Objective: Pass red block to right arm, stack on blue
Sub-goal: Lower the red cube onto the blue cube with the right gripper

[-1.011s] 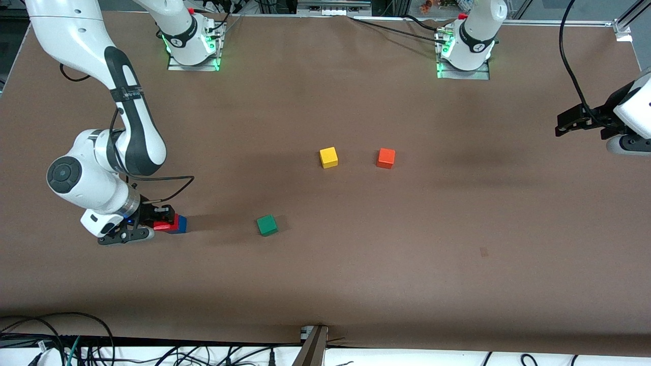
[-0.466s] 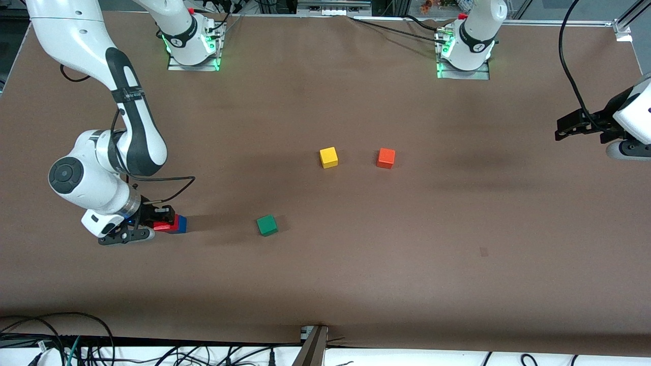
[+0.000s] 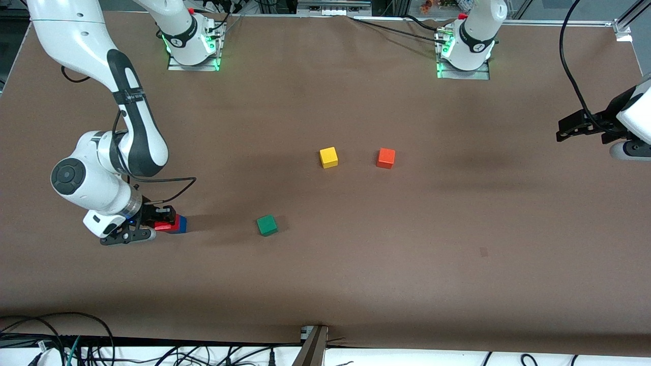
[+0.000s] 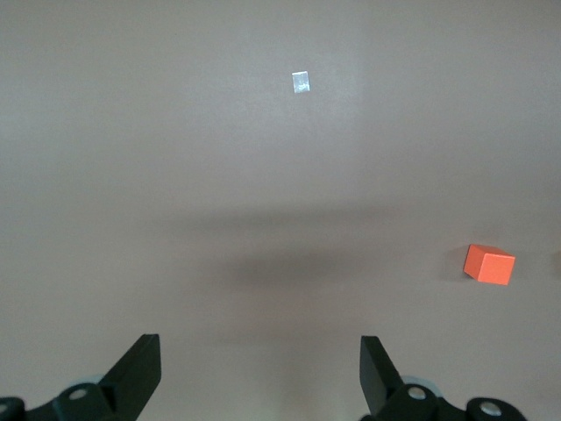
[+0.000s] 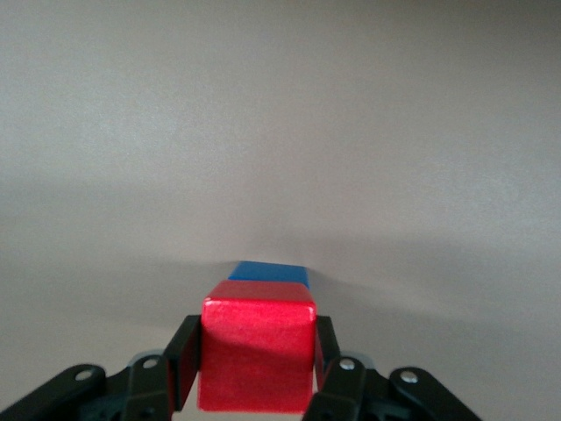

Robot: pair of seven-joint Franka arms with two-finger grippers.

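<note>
In the front view, the right gripper [image 3: 164, 219] is low at the right arm's end of the table, closed on the small bright red cube [image 3: 164, 225]. This red block sits over the small plain blue cube [image 3: 180, 224], which stands on the brown table [image 3: 356, 264]; only one blue side shows. I judge the main risk here is a bad release: if the red block is not centred, or not yet resting flat on the blue one, it may tip off when the fingers open, or they may drag it and push the blue cube away. The left gripper [image 3: 572, 126] waits high over the left arm's end of the table. The green cube [image 3: 267, 224], yellow cube [image 3: 328, 157] and orange cube [image 3: 386, 158] lie well apart from the stack.

In the left wrist view, the left gripper [image 4: 260, 373] is wide open and empty, with only the orange cube [image 4: 489, 265] on the table below.

In the right wrist view, the fingers [image 5: 184, 361] press both sides of the red block [image 5: 257, 355]. It looks glossy, with slightly rounded edges, and upright. A strip of the blue cube [image 5: 273, 271] shows past its top edge, so the overlap may be partial; I cannot tell whether the two touch.
</note>
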